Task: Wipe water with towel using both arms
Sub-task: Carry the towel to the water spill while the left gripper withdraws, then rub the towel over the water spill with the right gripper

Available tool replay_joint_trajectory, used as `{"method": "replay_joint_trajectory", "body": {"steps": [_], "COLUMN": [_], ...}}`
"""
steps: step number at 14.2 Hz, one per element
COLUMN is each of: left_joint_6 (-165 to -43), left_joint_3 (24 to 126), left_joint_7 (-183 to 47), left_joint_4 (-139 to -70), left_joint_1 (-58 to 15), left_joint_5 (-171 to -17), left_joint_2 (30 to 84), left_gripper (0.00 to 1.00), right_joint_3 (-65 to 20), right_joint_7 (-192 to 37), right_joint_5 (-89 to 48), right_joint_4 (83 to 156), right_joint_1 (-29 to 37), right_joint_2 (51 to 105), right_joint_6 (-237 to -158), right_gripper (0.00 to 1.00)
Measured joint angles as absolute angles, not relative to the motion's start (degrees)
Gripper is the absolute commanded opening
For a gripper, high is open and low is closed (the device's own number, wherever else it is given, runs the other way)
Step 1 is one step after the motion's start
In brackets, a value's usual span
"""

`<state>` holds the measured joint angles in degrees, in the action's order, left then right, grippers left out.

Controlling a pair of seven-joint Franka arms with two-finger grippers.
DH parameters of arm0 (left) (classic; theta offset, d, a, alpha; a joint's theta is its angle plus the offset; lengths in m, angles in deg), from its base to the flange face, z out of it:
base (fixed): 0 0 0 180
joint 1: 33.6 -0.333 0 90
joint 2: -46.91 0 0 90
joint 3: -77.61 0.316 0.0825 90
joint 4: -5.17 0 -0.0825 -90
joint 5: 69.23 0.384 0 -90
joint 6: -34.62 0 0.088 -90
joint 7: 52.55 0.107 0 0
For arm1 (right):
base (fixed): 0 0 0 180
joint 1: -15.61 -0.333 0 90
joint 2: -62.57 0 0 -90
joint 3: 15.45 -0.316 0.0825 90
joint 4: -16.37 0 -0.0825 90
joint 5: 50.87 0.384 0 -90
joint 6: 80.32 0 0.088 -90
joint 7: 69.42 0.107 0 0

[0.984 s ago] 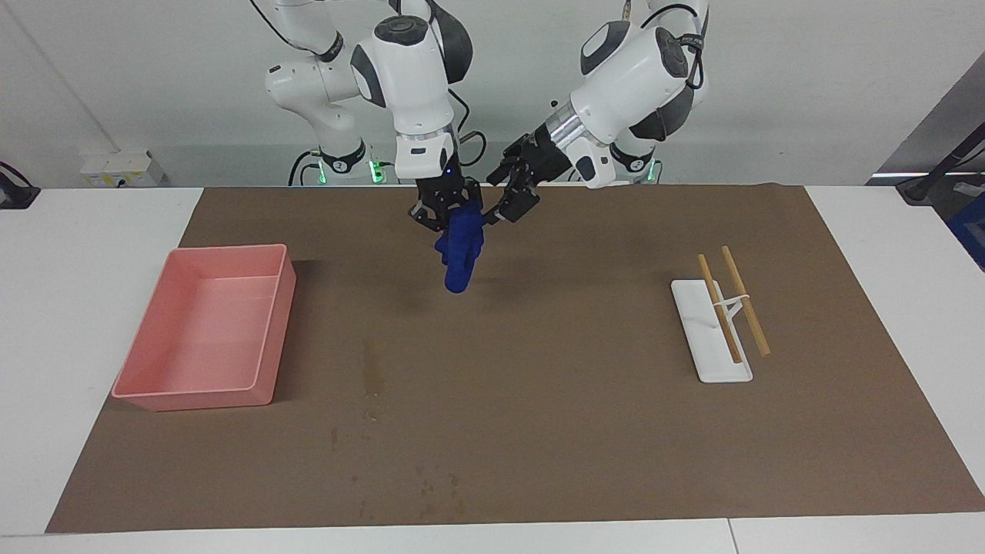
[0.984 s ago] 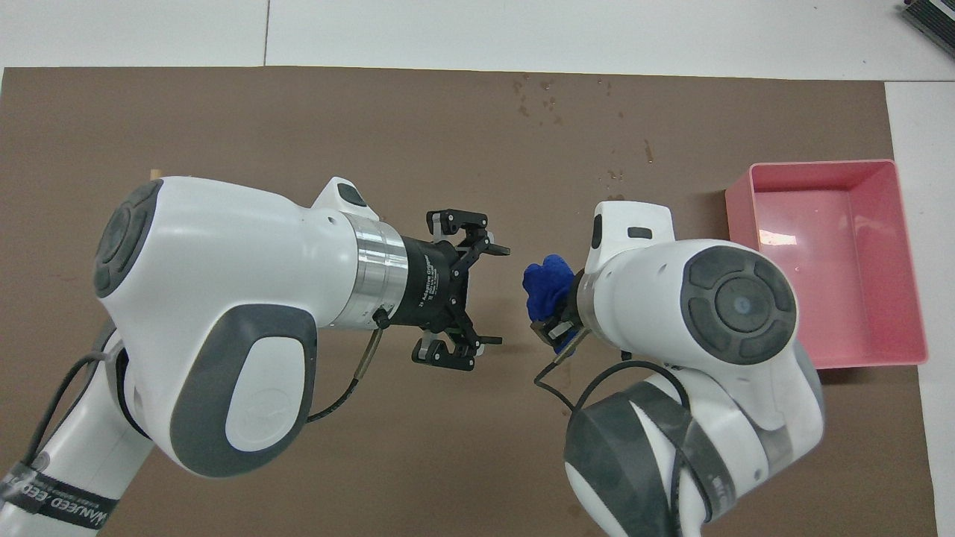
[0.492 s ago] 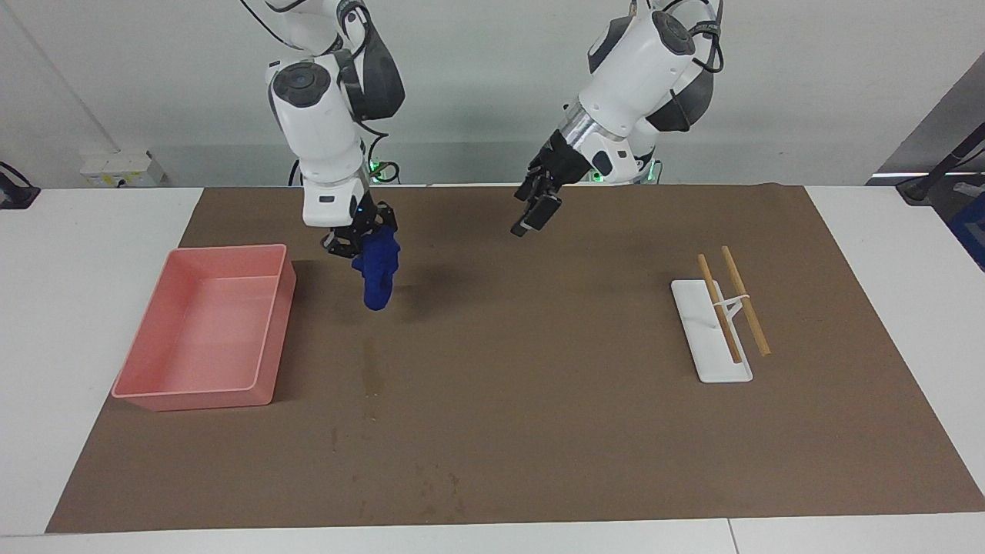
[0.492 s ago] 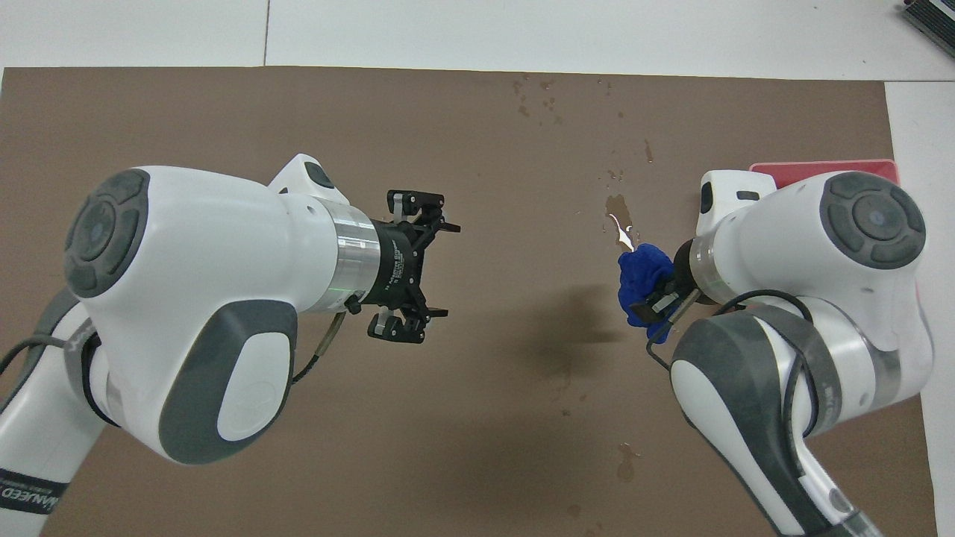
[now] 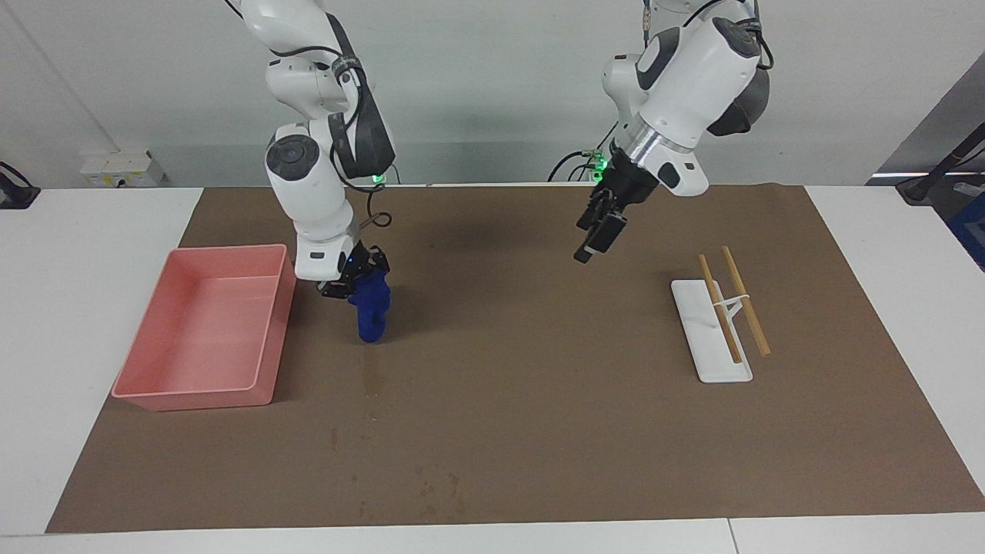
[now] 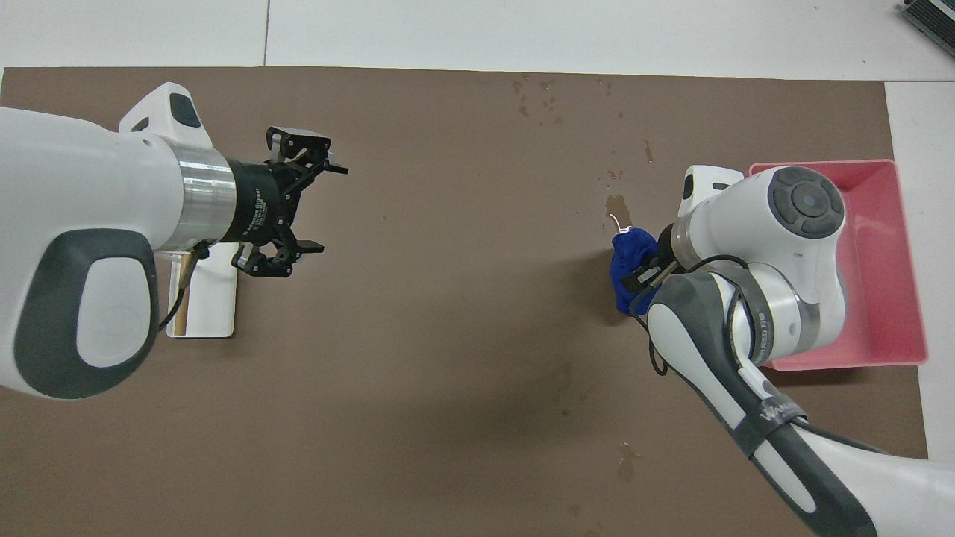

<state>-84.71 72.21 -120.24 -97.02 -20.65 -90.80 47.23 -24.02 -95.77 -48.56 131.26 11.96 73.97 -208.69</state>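
Your right gripper (image 5: 355, 283) is squeezed shut on the blue towel (image 5: 371, 311), which hangs down just beside the pink bin (image 5: 206, 331). The towel's bottom is right by the water (image 5: 372, 375), but touching or not, you cannot tell. Your left gripper (image 6: 317, 205) is moving, wide open, holding nothing, over the brown mat (image 5: 539, 400).

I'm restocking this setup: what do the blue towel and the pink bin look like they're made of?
Towel: soft cloth, matte, hanging in lumpy folds from the right gripper. Bin: likely moulded plastic, smooth and slightly glossy, judging by its thin rigid walls and sheen inside.
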Motion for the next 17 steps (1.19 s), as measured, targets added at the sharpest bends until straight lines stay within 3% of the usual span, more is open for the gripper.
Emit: {"method": "replay_joint_trajectory", "body": {"steps": [8,13,17], "left_joint_6": [-80.2,-68.8,-66.6], "left_joint_3": [72.2,72.4,72.1], "left_joint_7": [-86.6,-57.7,-52.0], "left_joint_4": [-96.8,-93.1,-92.5], "left_joint_1": [-26.5,-33.5,-35.1], "left_joint_5": [-76.7,-69.9,-68.3], "left_joint_2": [47.2,47.2,47.2], "left_gripper": [1.00,1.00,1.00], "right_joint_3": [-24.0,-24.0,-24.0], "right_joint_7": [-95.8,-95.8,-98.4], "right_joint_5": [-56.4,-58.6,-61.6], "right_joint_4": [131.0,125.7,119.6], "right_joint_1": [12.8,13.4,13.6], "right_joint_2": [81.2,86.8,90.6], "right_joint_6": [-225.5,-230.0,-230.9], "right_gripper": [0.00,0.00,0.00]}}
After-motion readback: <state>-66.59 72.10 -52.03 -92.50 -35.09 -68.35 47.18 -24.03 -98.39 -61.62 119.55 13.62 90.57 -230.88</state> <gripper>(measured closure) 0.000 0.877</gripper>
